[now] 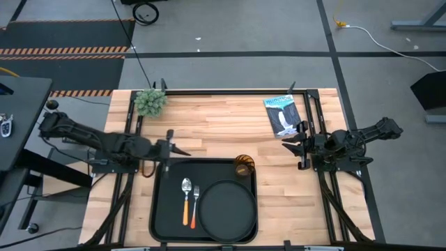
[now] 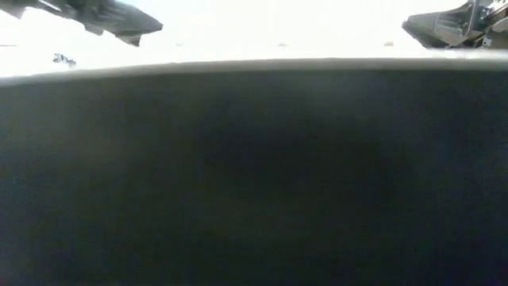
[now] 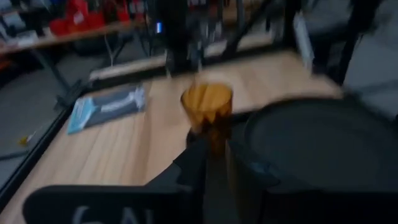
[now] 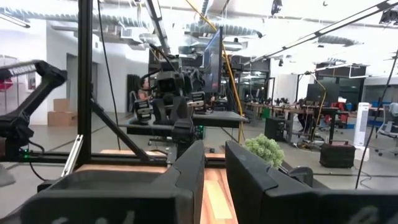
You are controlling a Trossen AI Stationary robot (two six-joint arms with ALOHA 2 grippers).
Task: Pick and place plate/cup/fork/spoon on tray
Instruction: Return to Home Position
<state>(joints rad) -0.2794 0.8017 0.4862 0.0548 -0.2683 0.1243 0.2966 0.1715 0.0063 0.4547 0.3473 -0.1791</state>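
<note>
Left claw (image 1: 182, 150) hovers just past the tray's far-left corner, above bare wood; fingers close together w/ only a thin gap, nothing held. In the left wrist view its dark fingers (image 3: 194, 163) point toward the cup (image 3: 208, 107), which is apart from them.

Right claw (image 1: 290, 146) hangs near the right edge of the surface (image 1: 293, 202), well away from the tray; fingers narrow, a slim gap btwn them in the right wrist view (image 4: 214, 171), empty.

Tray (image 1: 167, 209) sits at the near edge of the surface, about centre. On it:
- plate (image 1: 224, 208) fills the right half, near side, lying flat.
- cup (image 1: 244, 166) upright at the tray's far-right corner, just beyond the plate's rim; whether it touches the plate can't be told.
- spoon (image 1: 186, 200) and fork (image 1: 194, 206) lie side by side on the left half, metal ends toward the far edge, orange handles toward the near edge; fork is btwn spoon and plate.

Off the tray: small green plant (image 1: 150, 102) at the far-left corner of the surface, and a blue-and-black packet (image 1: 281, 115) near the far-right corner, lying flat.

Low view is almost all blocked by a dark mass up close; only the arm tips show above it.
</note>
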